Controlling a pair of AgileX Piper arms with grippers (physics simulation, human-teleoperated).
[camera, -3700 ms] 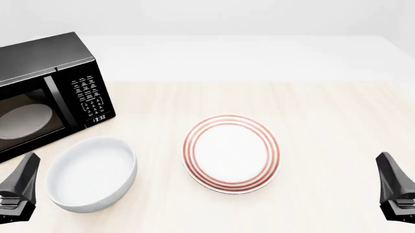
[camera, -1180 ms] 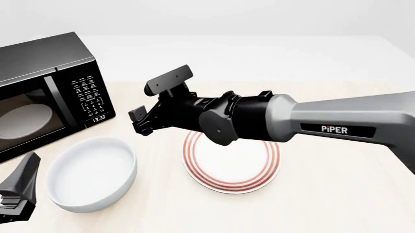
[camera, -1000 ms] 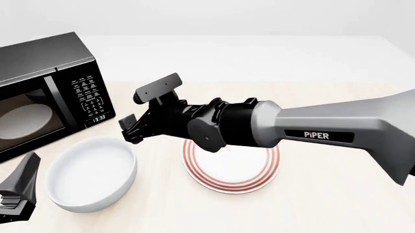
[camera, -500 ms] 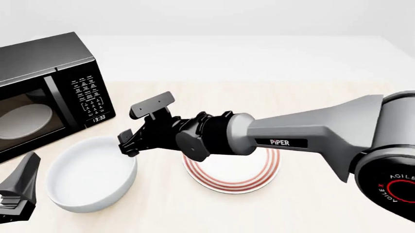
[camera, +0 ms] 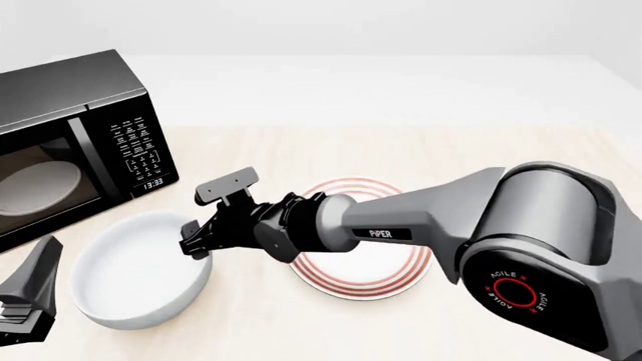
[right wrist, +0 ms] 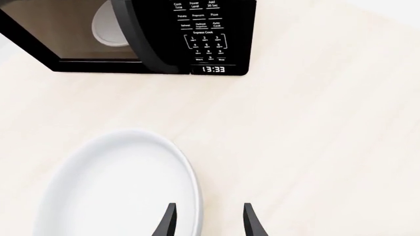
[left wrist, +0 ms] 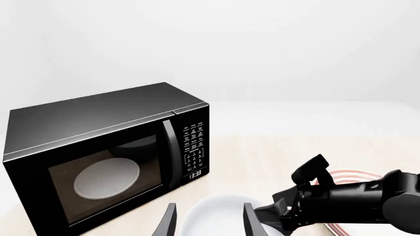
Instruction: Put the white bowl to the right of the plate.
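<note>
The white bowl point(camera: 135, 274) stands at the front left of the table, left of the red-ringed plate point(camera: 366, 280). My right arm reaches across the plate and hides part of it. My right gripper point(camera: 192, 247) is low at the bowl's right rim. In the right wrist view that gripper point(right wrist: 208, 206) is open, with the rim of the bowl point(right wrist: 118, 187) between its fingers, one over the inside and one outside. My left gripper point(camera: 30, 297) rests open at the front left corner, apart from the bowl. Its wrist view shows the bowl point(left wrist: 217, 211), the right gripper point(left wrist: 281, 219) and the plate point(left wrist: 347, 174).
A black microwave point(camera: 71, 143) stands at the back left, close behind the bowl, door shut, with a pale oval dish behind its glass. The light wooden table point(camera: 522, 165) extends to the right of the plate.
My right arm has come in from the right, swung left over the plate and dropped to the bowl's right rim. The bowl, plate and left gripper have not moved.
</note>
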